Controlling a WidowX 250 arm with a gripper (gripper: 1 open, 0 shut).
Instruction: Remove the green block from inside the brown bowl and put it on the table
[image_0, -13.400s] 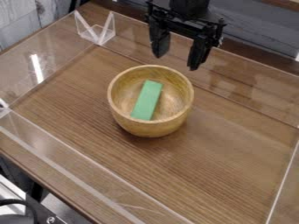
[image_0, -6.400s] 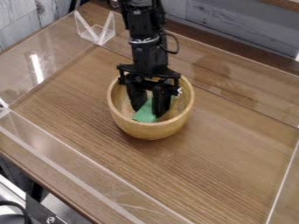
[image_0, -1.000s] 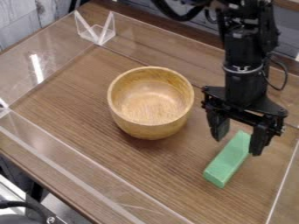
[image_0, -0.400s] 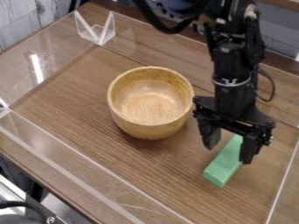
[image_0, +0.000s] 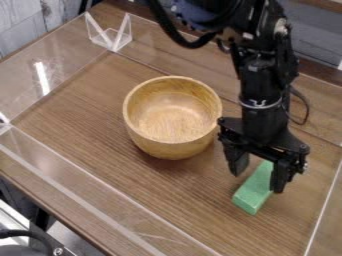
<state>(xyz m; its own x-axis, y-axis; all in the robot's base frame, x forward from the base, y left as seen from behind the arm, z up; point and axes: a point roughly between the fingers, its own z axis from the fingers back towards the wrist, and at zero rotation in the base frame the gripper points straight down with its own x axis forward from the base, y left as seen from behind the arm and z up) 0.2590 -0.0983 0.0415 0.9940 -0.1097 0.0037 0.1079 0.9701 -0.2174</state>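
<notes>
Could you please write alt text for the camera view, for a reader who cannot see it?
A black robot arm's open end effector hangs over one end of a green block lying on the wooden table, to the right of an empty brown bowl. Clear plastic walls edge the table.

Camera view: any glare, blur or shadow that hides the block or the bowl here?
Camera view: sharp enough; pale glare streaks lie on the glossy table and its clear plastic walls, none across the green block or the empty brown bowl. The open claw covers the block's upper end. Shadows are soft.
</notes>
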